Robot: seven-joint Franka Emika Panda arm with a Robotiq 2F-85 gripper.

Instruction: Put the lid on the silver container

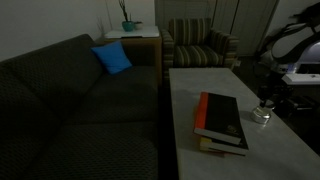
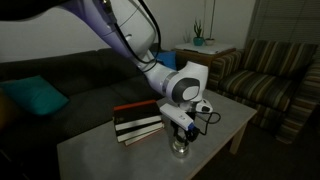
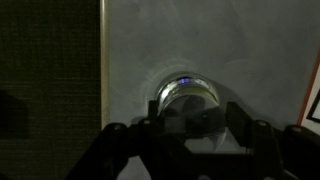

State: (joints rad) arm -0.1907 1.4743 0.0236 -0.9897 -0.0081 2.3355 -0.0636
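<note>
Claw [image 2: 181, 136] above one silver container [image 3: 188, 92]; one book stack [image 1: 222, 120]

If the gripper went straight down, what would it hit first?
Probably the silver container, right below the gripper; the gap between them is unclear.

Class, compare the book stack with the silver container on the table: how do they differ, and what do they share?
The book stack is far larger than the container. The book stack is flat and rectangular; the container is round. The book stack is red and black; the container is shiny silver. Both sit on the table.
</note>
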